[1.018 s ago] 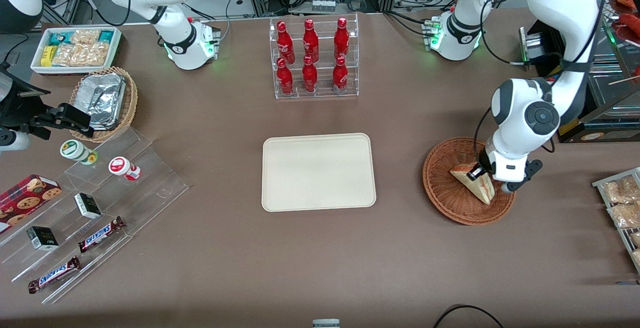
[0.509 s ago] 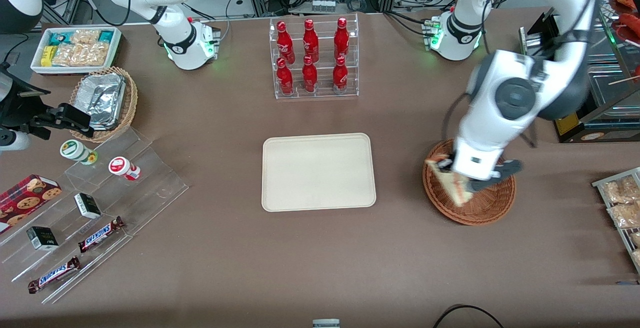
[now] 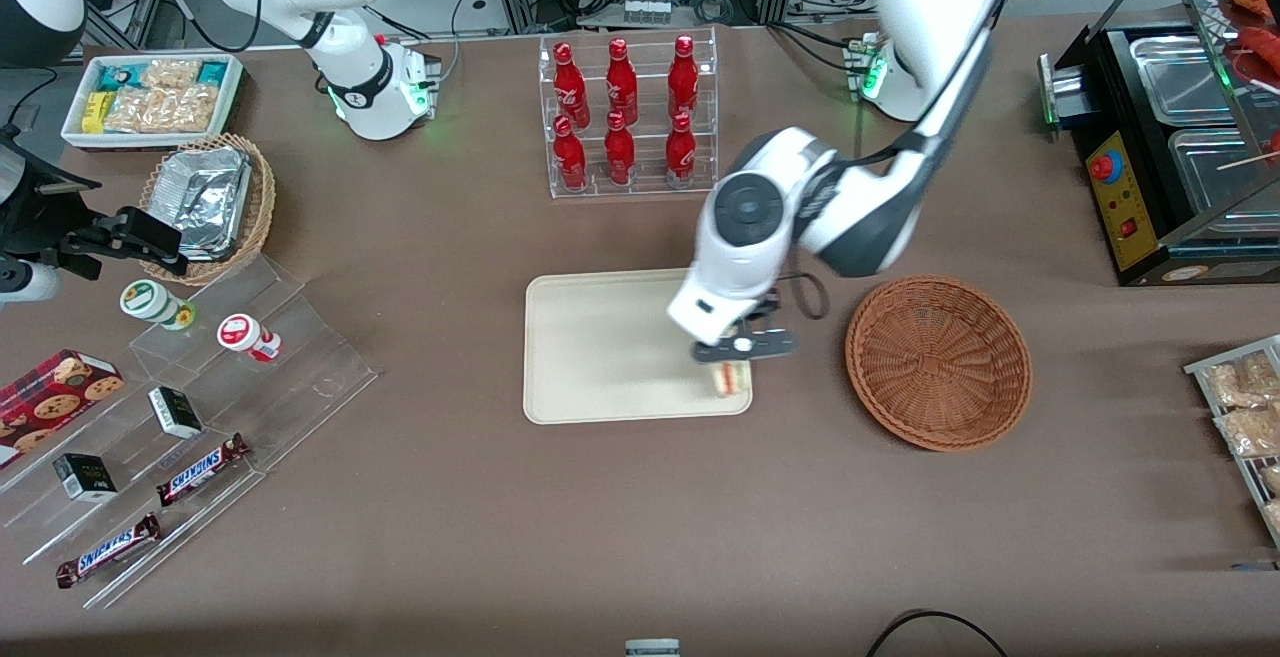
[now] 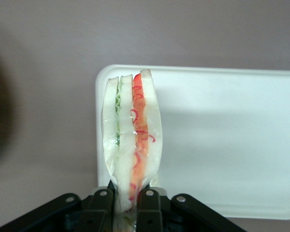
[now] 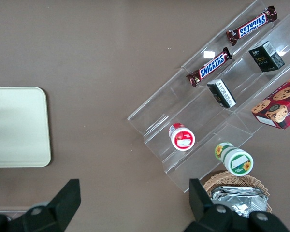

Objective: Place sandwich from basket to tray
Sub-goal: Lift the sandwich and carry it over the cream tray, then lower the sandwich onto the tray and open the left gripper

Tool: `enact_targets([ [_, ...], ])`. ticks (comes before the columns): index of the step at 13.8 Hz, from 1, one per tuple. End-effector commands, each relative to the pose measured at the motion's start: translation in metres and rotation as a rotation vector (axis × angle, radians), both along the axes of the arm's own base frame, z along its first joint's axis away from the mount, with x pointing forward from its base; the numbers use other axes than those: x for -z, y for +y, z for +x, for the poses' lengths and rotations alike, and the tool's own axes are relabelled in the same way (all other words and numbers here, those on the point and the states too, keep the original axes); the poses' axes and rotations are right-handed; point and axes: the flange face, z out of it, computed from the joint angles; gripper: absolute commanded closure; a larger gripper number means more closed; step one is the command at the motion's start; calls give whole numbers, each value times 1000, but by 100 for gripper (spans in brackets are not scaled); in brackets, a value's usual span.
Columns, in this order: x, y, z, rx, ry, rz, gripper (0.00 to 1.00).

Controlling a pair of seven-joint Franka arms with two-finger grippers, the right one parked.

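My left gripper [image 3: 733, 350] is shut on the sandwich [image 3: 732, 378], a clear-wrapped wedge of pale bread with red and green filling. It holds the sandwich above the corner of the cream-beige tray [image 3: 600, 347] that lies nearest the basket and the front camera. In the left wrist view the sandwich [image 4: 132, 135] stands on edge between the gripper's [image 4: 128, 205] black fingers [image 4: 149, 205], over the tray's [image 4: 222, 140] corner. The reddish-brown wicker basket [image 3: 937, 362] lies beside the tray toward the working arm's end and holds nothing.
A clear rack of red bottles [image 3: 627, 117] stands farther from the front camera than the tray. A tan basket with foil containers [image 3: 208, 205], a white snack box [image 3: 150, 97] and a clear stepped stand with snacks [image 3: 190, 417] lie toward the parked arm's end. A black appliance [image 3: 1160, 137] stands near the basket.
My left gripper has lifted the sandwich out of the basket and carried it sideways to above the tray's near corner. The basket now holds nothing.
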Motion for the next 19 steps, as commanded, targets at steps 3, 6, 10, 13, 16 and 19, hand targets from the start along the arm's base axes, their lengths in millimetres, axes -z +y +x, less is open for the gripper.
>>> enact_targets([
  [3,25,-71,-22,22,-54,-61,100],
  [6,69,-96,-39,55,-59,-75,100],
  [10,91,-98,-45,87,-64,-40,100],
  [13,94,-98,-45,98,-62,-37,0],
  [16,86,-96,-44,83,-66,-40,0],
  [19,37,-88,-41,67,-73,-31,0],
])
